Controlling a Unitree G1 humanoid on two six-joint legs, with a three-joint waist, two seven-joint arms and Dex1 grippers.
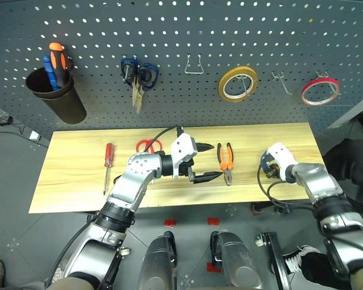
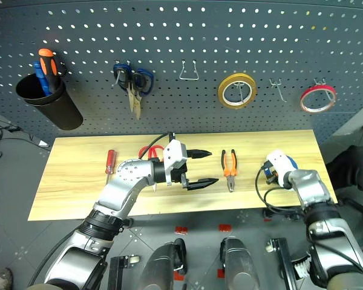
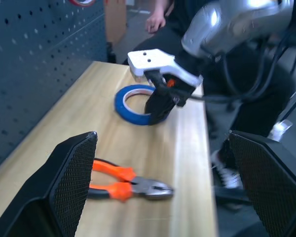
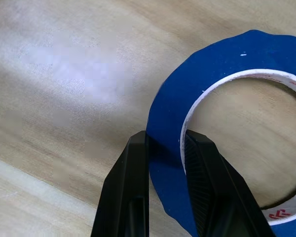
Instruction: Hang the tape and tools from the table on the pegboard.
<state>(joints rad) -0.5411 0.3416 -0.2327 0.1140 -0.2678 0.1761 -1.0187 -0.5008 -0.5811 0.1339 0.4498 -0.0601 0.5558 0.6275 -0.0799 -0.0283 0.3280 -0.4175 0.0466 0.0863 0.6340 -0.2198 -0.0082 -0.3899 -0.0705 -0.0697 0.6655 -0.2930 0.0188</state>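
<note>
The blue tape (image 4: 212,74) lies flat near the right end of the table (image 1: 78,181). My right gripper (image 4: 165,138) is shut on its wall, one finger inside the ring and one outside. My left gripper (image 1: 215,161) hovers open over the table's middle, pointing right toward the orange-and-black pliers (image 1: 226,162). The red-handled screwdriver (image 1: 108,160) lies to the left. The red-looped scissors (image 1: 148,145) are partly hidden behind my left arm. The pegboard (image 1: 230,36) stands behind the table.
On the pegboard hang a black cup (image 1: 54,90) of screwdrivers, blue-looped scissors (image 1: 138,75), a yellow tape ring (image 1: 237,83) and a red tape ring (image 1: 320,90). Bare hooks (image 1: 195,65) sit between them. A person's hand (image 3: 158,19) shows beyond the table's right end.
</note>
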